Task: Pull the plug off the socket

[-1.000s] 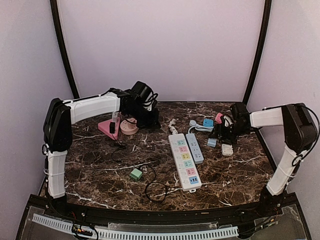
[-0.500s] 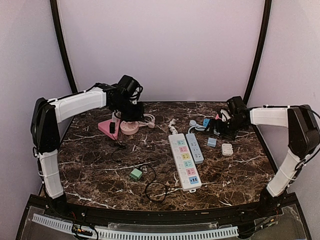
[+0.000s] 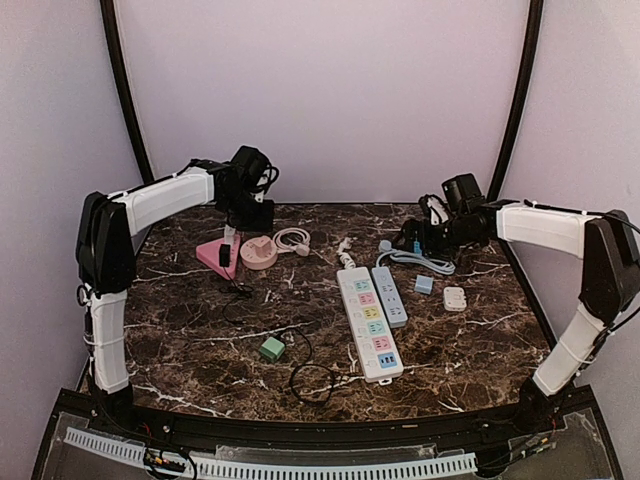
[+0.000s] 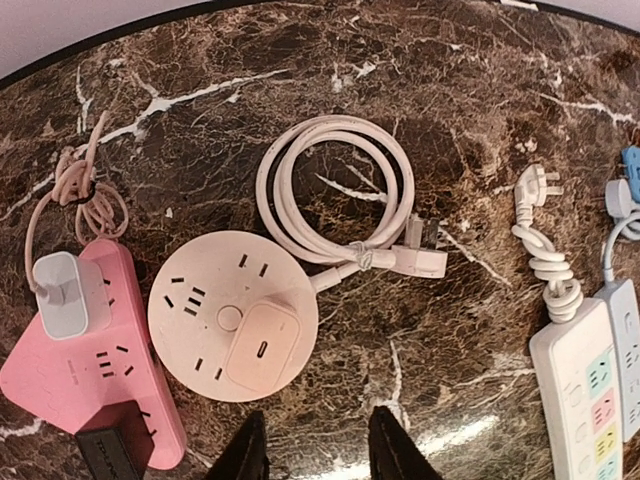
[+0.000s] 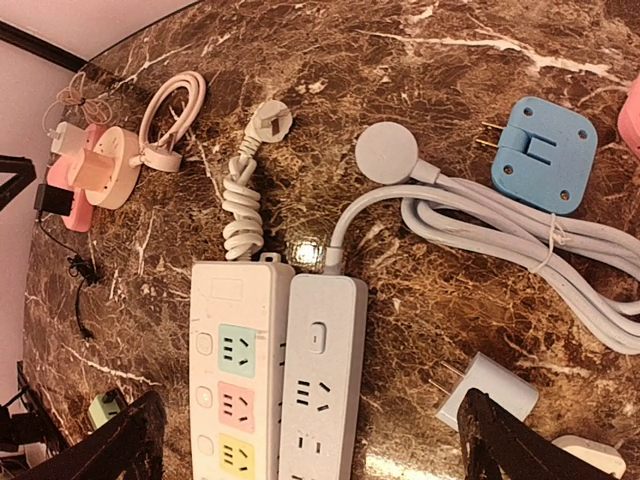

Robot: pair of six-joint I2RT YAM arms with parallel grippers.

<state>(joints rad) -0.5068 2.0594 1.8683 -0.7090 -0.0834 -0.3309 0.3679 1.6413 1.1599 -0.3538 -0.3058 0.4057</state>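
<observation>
At the far left of the marble table (image 3: 200, 330), a pink triangular strip (image 4: 110, 380) lies near the back edge, with a white charger (image 4: 62, 293) and a black plug (image 4: 110, 458) seated in it. Just beside it on the right sits the round socket (image 4: 205, 300), with a square plug (image 4: 262, 346) pushed into its top face, off-centre. Bare marble opens in front of the socket, and a coiled white cable (image 4: 335, 195) lies at its far right. The left gripper (image 4: 318, 450) hovers above the socket's near rim, its fingers (image 4: 248, 452) moderately parted and gripping nothing. Mid-table, a long white strip (image 3: 368, 322) and a shorter grey strip (image 3: 390, 295) lie side by side, touching. The right gripper (image 5: 312, 430) hangs over their far ends with its jaws spread wide, clear of everything. A blue adapter (image 5: 543, 155) and a bundled grey cord (image 5: 500, 225) lie below it. Pale walls close in the table at the back and on both sides.
</observation>
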